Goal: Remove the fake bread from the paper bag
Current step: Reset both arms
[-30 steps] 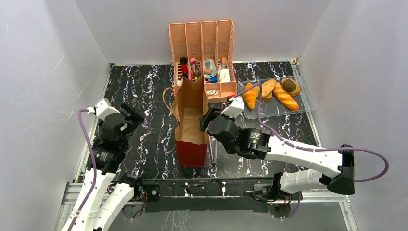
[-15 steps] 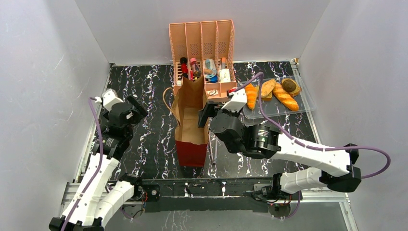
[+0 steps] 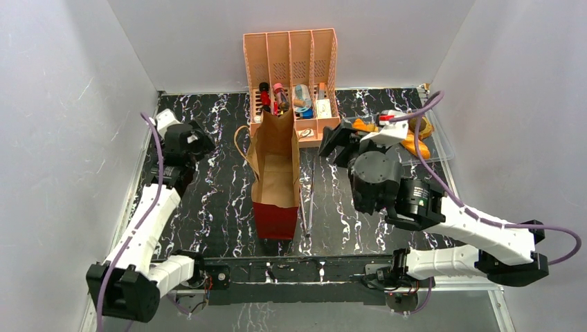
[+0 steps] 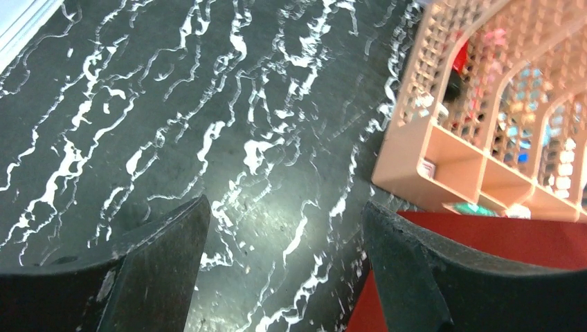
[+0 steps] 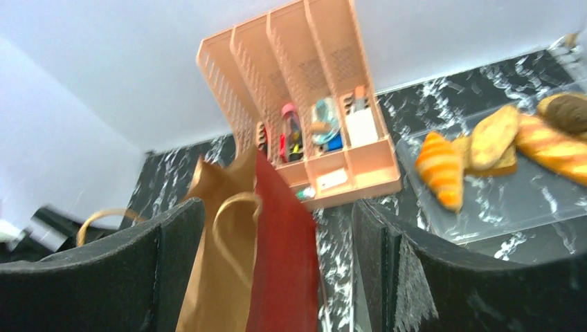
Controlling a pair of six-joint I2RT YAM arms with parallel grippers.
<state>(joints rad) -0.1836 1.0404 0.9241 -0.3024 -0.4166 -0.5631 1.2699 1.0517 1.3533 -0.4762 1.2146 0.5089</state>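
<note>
Two arms work over one black marbled tabletop (image 3: 208,200) that carries one bag, one organizer and one tray. The left arm (image 3: 149,221) stretches forward along the left side, its wrist turned toward the middle. The left fingers (image 4: 138,277) are spread wide with nothing between them, hanging over bare tabletop, left of the bag and apart from it. The single paper bag (image 3: 275,166), brown above and red below, stands upright near the middle. Its top edge overlaps the organizer's front in the top view. Two thin loop handles show in the right wrist view, and the top view shows the inside of the bag. Behind it, against the back wall, stands one pink organizer (image 3: 291,55) with four slots and small bottles and boxes in its lower compartments. The right arm (image 3: 484,232) rises from its base with the elbow low at the right. Its wrist is lifted between the bag and the tray, in front of the organizer's right end. The right fingers (image 5: 450,277) are also parted and hold nothing, pointing toward the bag and organizer. At the back right lies one clear tray (image 5: 498,200), partly covered by that arm in the top view. The bread rests on it. There is one orange croissant (image 5: 441,169), one oval slice (image 5: 493,137) with what looks like a second beneath it, one golden baguette (image 5: 554,145) and one dark round piece (image 5: 566,111) at the edge.
</note>
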